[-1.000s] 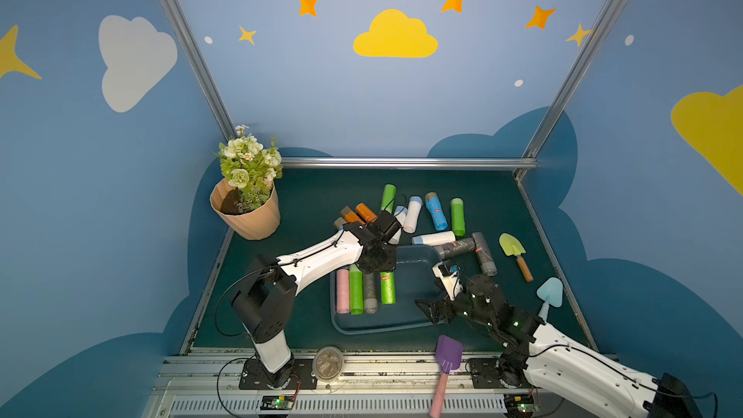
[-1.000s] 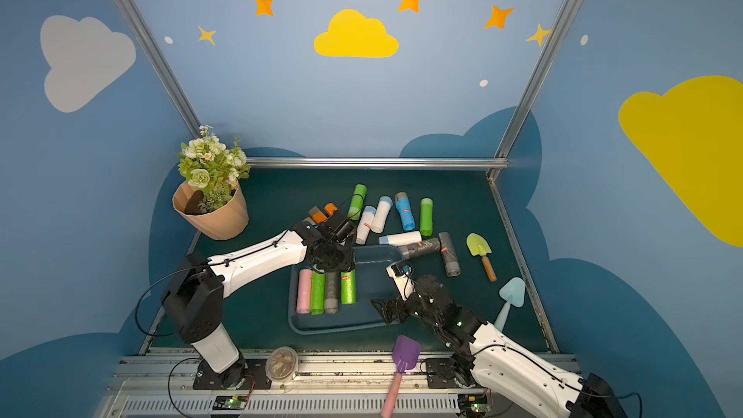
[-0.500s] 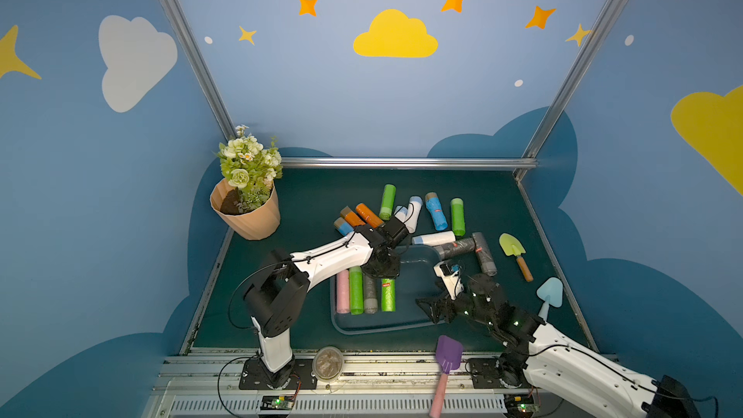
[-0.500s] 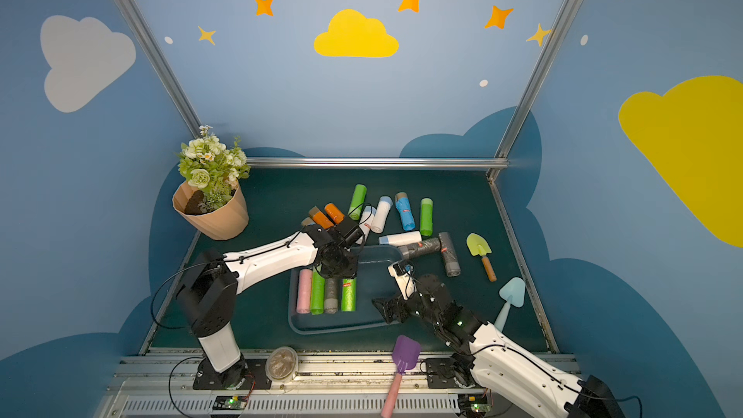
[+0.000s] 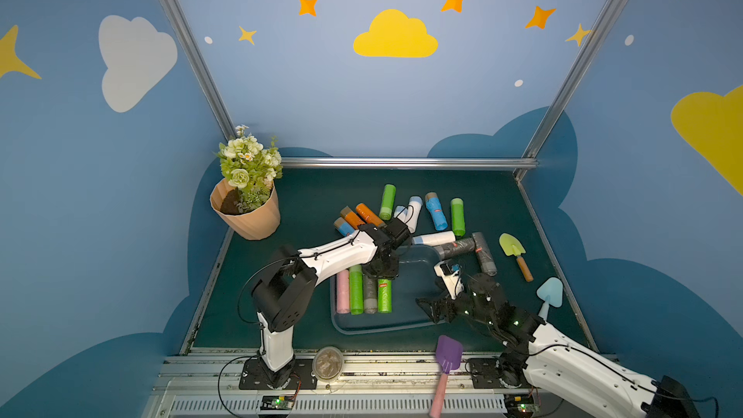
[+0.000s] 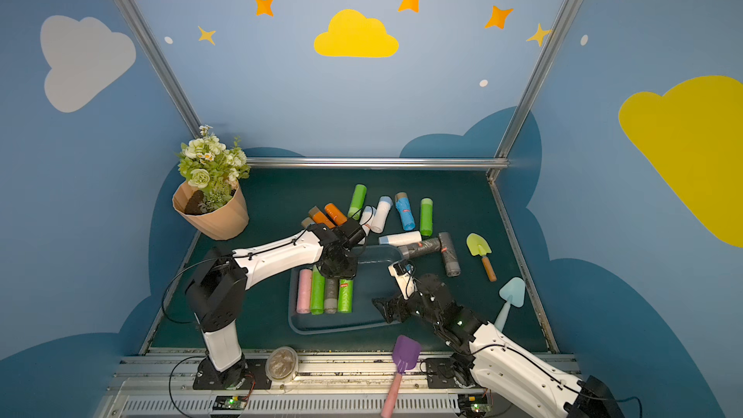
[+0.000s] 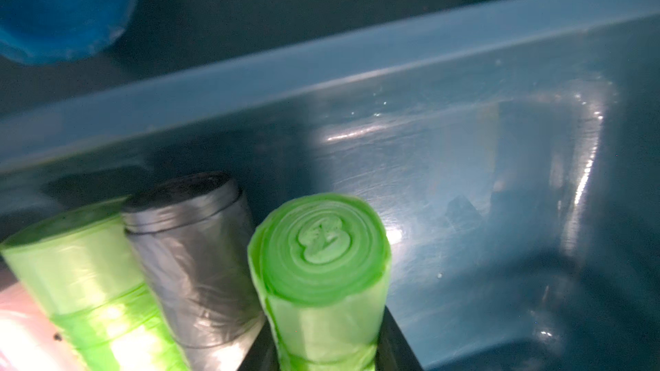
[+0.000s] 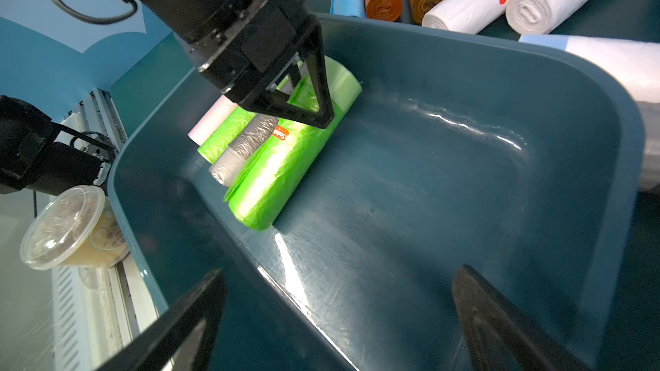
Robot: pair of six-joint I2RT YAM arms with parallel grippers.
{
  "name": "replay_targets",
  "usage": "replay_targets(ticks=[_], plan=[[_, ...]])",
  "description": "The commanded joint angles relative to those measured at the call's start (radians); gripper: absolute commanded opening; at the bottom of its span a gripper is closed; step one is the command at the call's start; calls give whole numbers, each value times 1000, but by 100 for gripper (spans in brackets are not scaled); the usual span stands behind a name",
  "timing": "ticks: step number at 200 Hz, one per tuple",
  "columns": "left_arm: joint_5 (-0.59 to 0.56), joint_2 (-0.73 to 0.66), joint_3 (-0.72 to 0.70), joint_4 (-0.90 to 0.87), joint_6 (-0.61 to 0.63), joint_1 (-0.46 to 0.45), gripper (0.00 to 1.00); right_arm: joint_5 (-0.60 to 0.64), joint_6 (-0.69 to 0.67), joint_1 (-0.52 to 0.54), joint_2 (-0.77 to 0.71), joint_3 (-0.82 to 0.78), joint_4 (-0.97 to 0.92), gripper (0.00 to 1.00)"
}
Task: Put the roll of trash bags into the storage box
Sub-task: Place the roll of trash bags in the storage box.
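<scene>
One white plastic roll [image 8: 464, 5] reads "Sodolike" (green mat [image 5: 305, 203], blue cloud walls [image 5: 362, 114]); left gripper [image 8: 303, 108] clamps lime-green trash-bag roll [image 8: 278, 169], right gripper [image 8: 339, 315] gapes empty.

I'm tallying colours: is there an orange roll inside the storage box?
No, the storage box holds a pink roll, two green rolls and a grey roll; the orange rolls lie outside it.

My view: dark green table [image 5: 305, 203] | on it I see storage box [image 5: 362, 331], flower pot [image 5: 249, 221], loose bag rolls [image 5: 436, 211] behind box, green trowel [image 5: 511, 245], blue trowel [image 5: 550, 293]
</scene>
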Motion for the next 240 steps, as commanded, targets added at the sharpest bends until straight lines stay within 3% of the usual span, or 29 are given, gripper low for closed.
replay_targets(ticks=[1, 131, 240], plan=[[-39, 17, 24, -39, -8, 2, 37, -16, 1, -6, 5, -3, 18, 97], [-64, 33, -22, 19, -74, 2, 42, -16, 3, -9, 35, 1, 28, 97], [-130, 36, 31, -33, -89, 2, 50, -11, 2, -10, 29, 3, 22, 97]])
